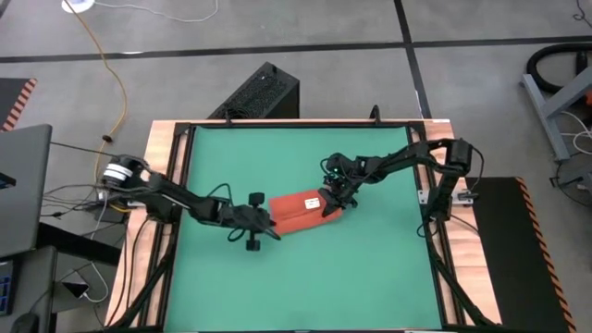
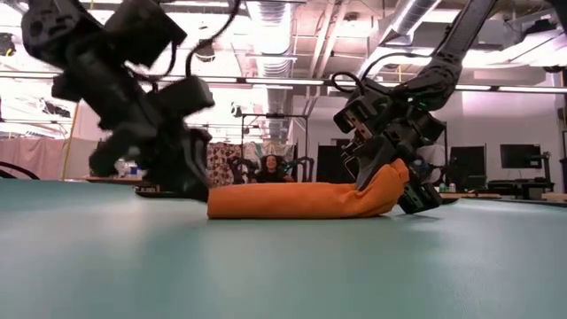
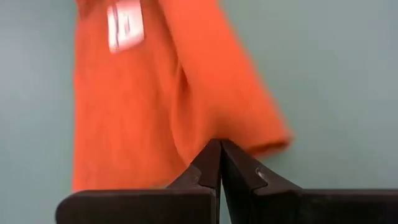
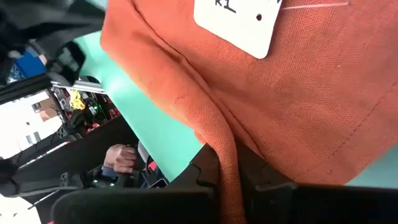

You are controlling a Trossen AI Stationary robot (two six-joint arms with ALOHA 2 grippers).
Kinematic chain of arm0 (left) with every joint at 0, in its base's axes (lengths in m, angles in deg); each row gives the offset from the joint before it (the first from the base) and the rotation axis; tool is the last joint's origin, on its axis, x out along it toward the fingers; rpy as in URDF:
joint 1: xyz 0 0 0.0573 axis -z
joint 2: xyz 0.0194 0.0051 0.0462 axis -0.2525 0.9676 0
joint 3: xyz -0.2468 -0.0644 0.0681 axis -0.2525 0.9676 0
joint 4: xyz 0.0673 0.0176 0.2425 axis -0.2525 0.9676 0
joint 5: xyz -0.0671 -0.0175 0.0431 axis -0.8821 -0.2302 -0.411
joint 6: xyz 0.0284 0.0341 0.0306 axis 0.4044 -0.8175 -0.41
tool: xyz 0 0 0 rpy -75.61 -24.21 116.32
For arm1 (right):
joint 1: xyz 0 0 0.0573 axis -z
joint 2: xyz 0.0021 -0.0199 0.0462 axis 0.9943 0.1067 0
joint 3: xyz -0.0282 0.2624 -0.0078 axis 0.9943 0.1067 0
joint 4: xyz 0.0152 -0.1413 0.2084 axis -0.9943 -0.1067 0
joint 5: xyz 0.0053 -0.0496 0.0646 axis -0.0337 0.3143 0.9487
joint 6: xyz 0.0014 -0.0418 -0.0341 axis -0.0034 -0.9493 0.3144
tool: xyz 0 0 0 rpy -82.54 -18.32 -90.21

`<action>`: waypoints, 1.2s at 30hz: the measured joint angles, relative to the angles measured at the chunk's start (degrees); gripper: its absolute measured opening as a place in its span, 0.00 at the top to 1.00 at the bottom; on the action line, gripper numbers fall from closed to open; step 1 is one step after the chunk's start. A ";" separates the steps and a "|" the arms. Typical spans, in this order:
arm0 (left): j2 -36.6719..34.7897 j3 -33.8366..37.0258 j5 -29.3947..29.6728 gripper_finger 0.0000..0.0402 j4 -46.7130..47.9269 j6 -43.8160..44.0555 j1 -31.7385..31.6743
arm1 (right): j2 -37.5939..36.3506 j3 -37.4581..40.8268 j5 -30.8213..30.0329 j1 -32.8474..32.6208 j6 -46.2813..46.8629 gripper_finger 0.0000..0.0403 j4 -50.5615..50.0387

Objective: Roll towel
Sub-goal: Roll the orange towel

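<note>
From my seat, the nearest thing to the low camera is bare green mat (image 2: 283, 266), and then the towel (image 2: 301, 201), lying near the middle of the mat as a low, soft bundle, already folded over on itself into a thick band rather than a tight roll. Its white tag (image 1: 312, 203) shows on top near the right-hand end.

My right gripper (image 1: 331, 205) is at that end, fingers pinched on a fold of the cloth; in the right wrist view a ridge of fabric (image 4: 224, 168) runs down between the two fingers, and in the low view that end of the towel is lifted slightly off the mat.

My left gripper (image 1: 270, 225) is at the opposite end, fingers fully closed tip to tip. In the left wrist view the towel's edge (image 3: 267, 140) lies just beyond the tips, and I cannot see any cloth caught between them, so I take it as moving quickly just over the towel's end rather than holding it.

I judge the towel light, limp and slightly grippy on the mat: it will sag, bunch and unroll if released. I would hold it by a folded edge or corner, gathering several layers, and keep one end pinned while turning the other.

Beyond the table a person (image 2: 267, 167) sits in the room.
</note>
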 joint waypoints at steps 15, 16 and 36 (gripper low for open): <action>6.86 -1.30 -8.13 1.00 -0.23 3.49 0.71 | -0.37 -0.09 0.39 0.04 -1.40 0.82 1.02; 6.88 -1.30 -8.38 1.00 -0.18 3.49 0.71 | -0.37 -0.08 0.64 0.02 -1.36 0.81 1.66; 6.86 -1.34 -11.67 1.00 1.73 3.51 -0.87 | -0.59 -0.21 5.09 6.16 -5.97 0.62 9.73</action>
